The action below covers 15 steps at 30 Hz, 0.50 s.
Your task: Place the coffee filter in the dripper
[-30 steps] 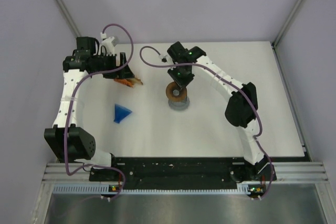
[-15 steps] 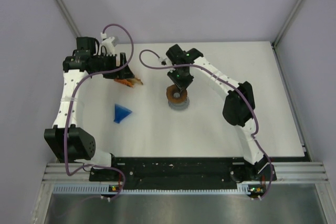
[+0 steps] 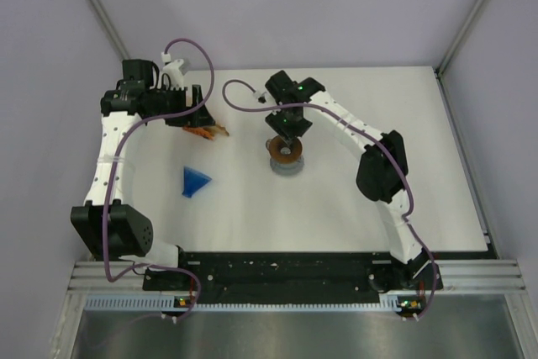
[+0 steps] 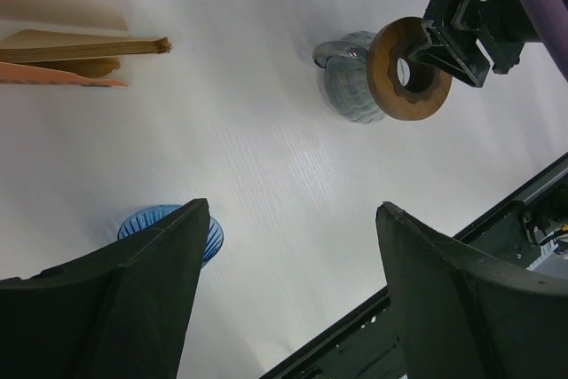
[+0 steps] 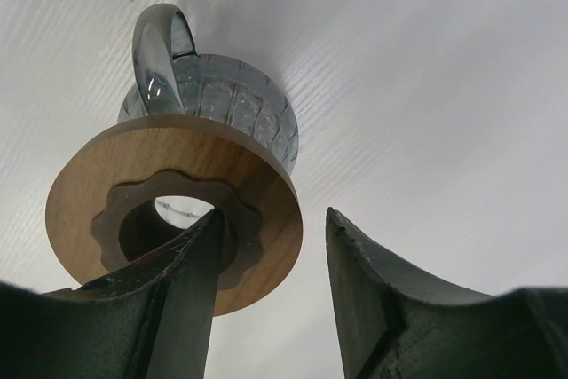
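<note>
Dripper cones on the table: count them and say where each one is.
1. The blue dripper lies on the left side of the table, between the orange packet and the near edge, left of the mug. Another could hide under the left arm.

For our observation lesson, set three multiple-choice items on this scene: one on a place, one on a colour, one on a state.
1. Where is the wooden ring? A on top of the mug; B under the mug; C far from the mug.
2. What colour is the dripper? A red; B blue; C green.
3. The left hand is: A open and empty; B shut on the ring; C holding paper.
Answers: 1 A, the ring rests on the mug's mouth; 2 B, it is plainly blue; 3 A, its fingers stand wide apart with nothing between them.
</note>
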Available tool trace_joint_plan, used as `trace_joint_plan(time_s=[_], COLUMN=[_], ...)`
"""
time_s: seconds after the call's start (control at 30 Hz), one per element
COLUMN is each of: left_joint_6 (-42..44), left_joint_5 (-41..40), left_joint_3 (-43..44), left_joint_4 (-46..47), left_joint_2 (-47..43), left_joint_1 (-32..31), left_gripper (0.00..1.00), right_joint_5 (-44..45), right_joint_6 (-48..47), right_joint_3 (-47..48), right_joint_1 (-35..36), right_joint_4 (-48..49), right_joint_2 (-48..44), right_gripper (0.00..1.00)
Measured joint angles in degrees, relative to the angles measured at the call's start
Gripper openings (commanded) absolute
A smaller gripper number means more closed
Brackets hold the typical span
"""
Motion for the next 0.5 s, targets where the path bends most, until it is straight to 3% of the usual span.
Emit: trace_joint_plan(time_s=[0.2, 0.5], left_joint_6=[0.17, 1.01], left_joint_5=[-0.02, -0.02], left_joint_3=[-0.13, -0.79], left_joint_4=[0.00, 0.04], left_joint_2=[-0.13, -0.48], left_joint_1=[0.00, 0.00], left_gripper=[0.81, 0.81], right_joint_5=[-3.15, -12.04], right_joint_6=[-3.21, -10.40], right_joint_3=[-0.11, -0.55], right_joint_1=[0.00, 1.49], right_joint_4=[1.05, 3.23], right_joint_2=[0.55, 0.59], right_gripper=[0.36, 0.33])
